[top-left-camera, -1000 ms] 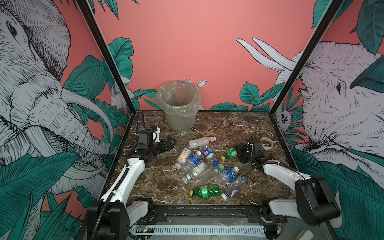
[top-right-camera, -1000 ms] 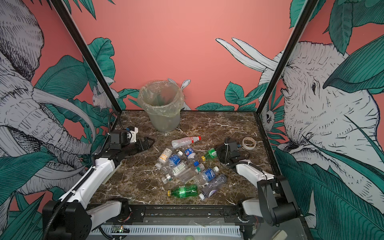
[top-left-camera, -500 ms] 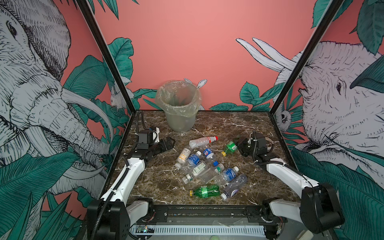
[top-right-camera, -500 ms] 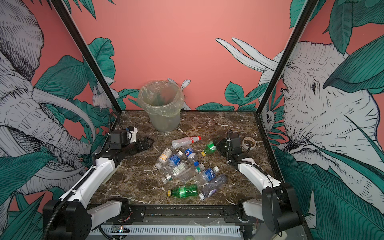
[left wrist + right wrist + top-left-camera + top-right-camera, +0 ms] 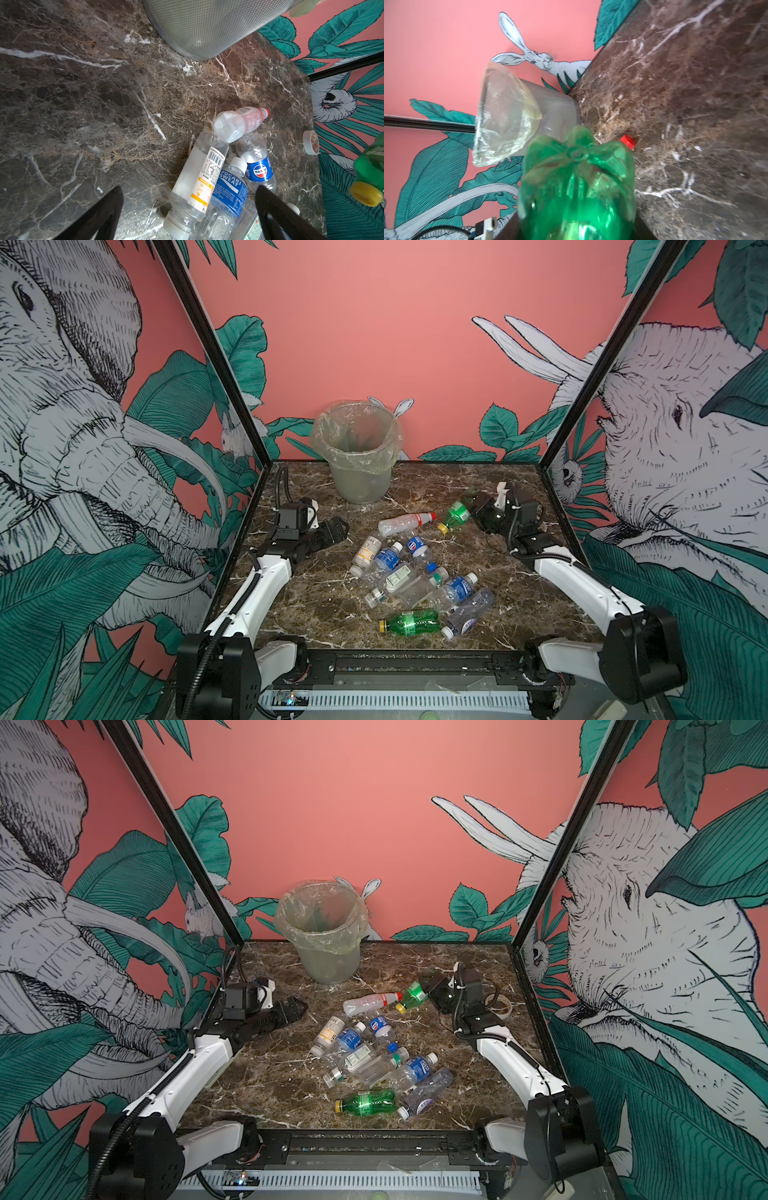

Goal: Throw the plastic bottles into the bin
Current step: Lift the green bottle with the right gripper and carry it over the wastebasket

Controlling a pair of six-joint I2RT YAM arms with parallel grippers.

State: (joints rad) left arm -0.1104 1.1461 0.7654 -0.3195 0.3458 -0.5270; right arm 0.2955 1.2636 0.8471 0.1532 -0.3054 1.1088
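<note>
- One green bottle (image 5: 456, 513) is up off the worktop (image 5: 436, 485), clamped at its base end by the right tool (image 5: 473, 508). The jaws are closed on it and there's no slack to see.
- Its long axis slants: base up in the tool, yellow cap lower and aimed at the pile.
- Now the gap that matters. The bin (image 5: 362, 485) stands upright at the back of the worktop, to the left of the held bottle and further back, well apart from it. Its rim looks higher than the bottle, so I'd expect a lift and a swing left.
- The left tool (image 5: 337, 527) hangs wide open and empty near the pile's left edge. It's nearer the bin, but it carries nothing.
- The pile of bottles (image 5: 409, 572) lies mid-worktop, all on their sides. The red-capped bottle (image 5: 405, 522) is at its far end and the second green bottle (image 5: 409, 622) is at the front.
- Hard to see: in the right wrist view the bottle's base covers the tool's fingers. I can't tell through the bin's cloudy wall whether anything is inside. The pile overlaps too much for a firm count. The tape ring (image 5: 500, 1004) sits partly behind the right arm.
</note>
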